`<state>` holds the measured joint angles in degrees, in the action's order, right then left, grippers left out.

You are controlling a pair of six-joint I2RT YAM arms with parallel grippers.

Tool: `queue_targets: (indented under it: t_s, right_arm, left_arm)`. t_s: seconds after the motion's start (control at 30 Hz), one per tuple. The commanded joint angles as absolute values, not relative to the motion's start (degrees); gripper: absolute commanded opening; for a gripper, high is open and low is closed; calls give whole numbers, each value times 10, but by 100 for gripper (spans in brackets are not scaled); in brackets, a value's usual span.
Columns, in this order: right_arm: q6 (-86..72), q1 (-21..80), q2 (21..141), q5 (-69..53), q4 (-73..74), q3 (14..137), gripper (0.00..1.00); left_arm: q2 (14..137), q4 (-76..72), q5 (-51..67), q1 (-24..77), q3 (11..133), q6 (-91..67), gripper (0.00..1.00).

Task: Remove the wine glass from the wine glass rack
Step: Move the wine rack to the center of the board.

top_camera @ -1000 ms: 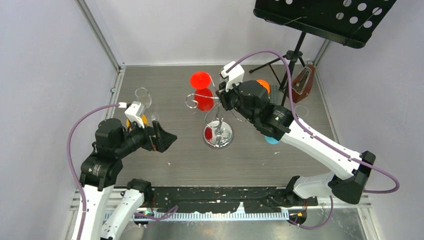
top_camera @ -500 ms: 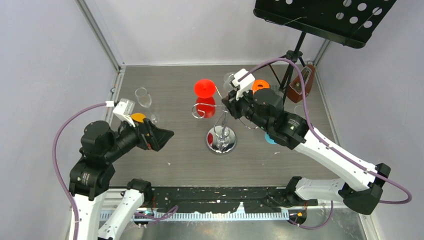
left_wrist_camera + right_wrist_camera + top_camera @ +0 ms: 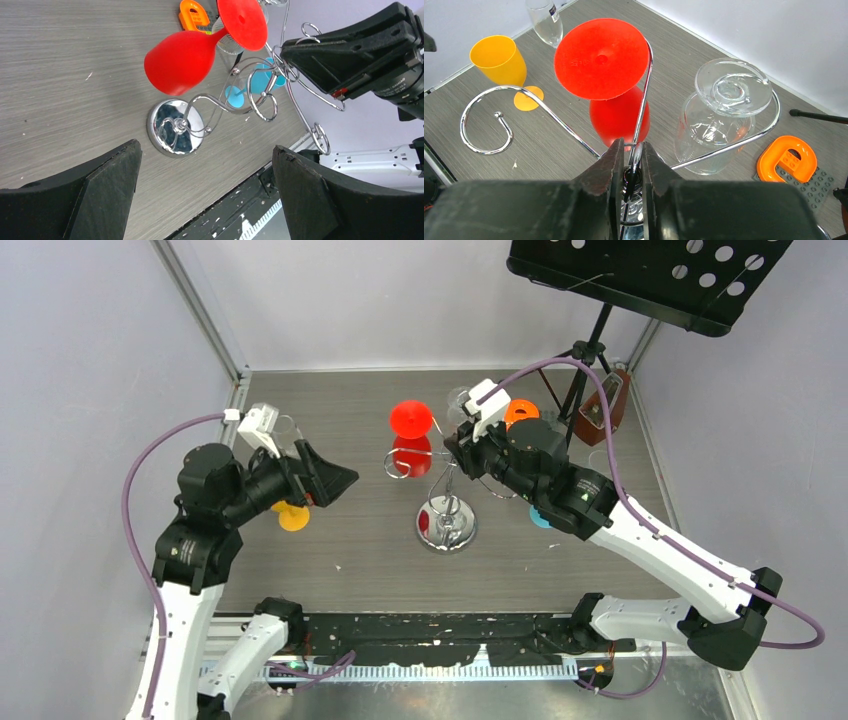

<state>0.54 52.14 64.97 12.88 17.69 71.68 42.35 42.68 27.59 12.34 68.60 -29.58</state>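
1. The wine glass rack (image 3: 445, 523) stands mid-table (image 3: 300, 420).
2. The right gripper (image 3: 630, 155) pinches the rack's central post at its top.
3. The left gripper (image 3: 330, 478) hovers left of the rack, fingers spread wide.
4. The red wine glass (image 3: 601, 57) hangs upside down on a rack arm.

Your left arm (image 3: 195, 540) stands folded at its side of the table with the wrist turned inward, and your left gripper (image 3: 338, 478) hangs in the air, fingers spread wide with nothing between them. Your right arm (image 3: 650, 540) reaches forward and inward. Your right gripper (image 3: 631, 150) is pinched tight on a thin wire of the wine glass rack (image 3: 447, 527).
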Motion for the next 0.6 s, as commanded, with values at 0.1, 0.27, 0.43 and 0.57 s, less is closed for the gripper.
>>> queue_targets:
  t_s: [0.1,0.27,0.43,0.57]
  right_arm:
    - [6,525,636,142,113,754,24]
    - [7,525,633,147,131,774,38]
    - [10,525,621,146,147,785,52]
    - [11,525,607,155,159,795,61]
  left_arm:
    - [471,340,309,121,714,-323,100]
    - [495,309,315,121,719,-341,100]
    - [521,279,333,121,721,-360,100]
    - [539,260,342,121,719,-371,100]
